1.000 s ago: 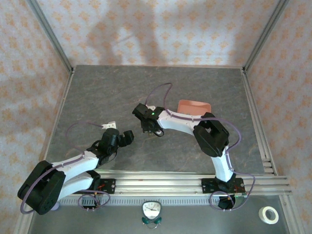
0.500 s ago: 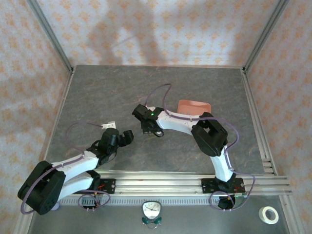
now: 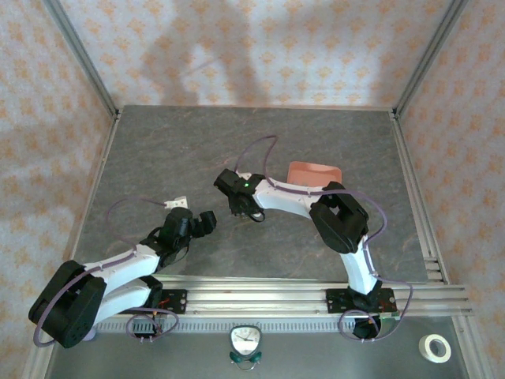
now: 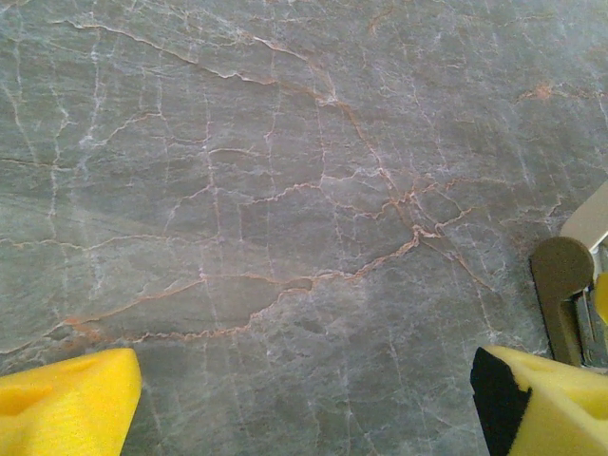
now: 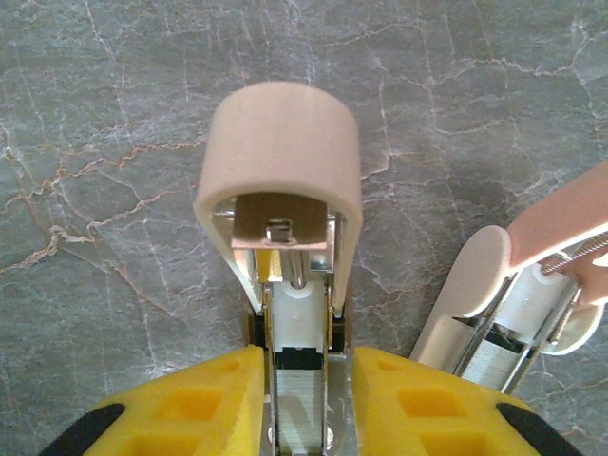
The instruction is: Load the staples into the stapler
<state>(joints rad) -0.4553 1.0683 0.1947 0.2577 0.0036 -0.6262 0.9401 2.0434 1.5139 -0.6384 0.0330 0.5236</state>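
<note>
In the right wrist view the beige stapler [image 5: 280, 142] lies open, its rounded cover tipped up and away from me. A strip of grey staples [image 5: 304, 404] rests in its metal channel. My right gripper [image 5: 306, 366] straddles that channel, its yellow fingers [image 5: 195, 404] slightly apart on either side of the strip and not pinching it. From above, the right gripper [image 3: 243, 207] sits over the stapler [image 3: 255, 214] at mid-table. My left gripper [image 3: 207, 221] hovers wide open over bare table, and its fingers [image 4: 66, 399] hold nothing.
A second beige open piece with a staple strip [image 5: 513, 323] lies just right of the stapler. A salmon-pink tray [image 3: 313, 172] sits behind the right arm. A small white camera sits on the left gripper. A tape roll [image 3: 434, 347] and a timer [image 3: 246, 341] sit beyond the front rail.
The right gripper's jaws have parted slightly around the stapler's channel. Both arms have otherwise stayed almost still.
</note>
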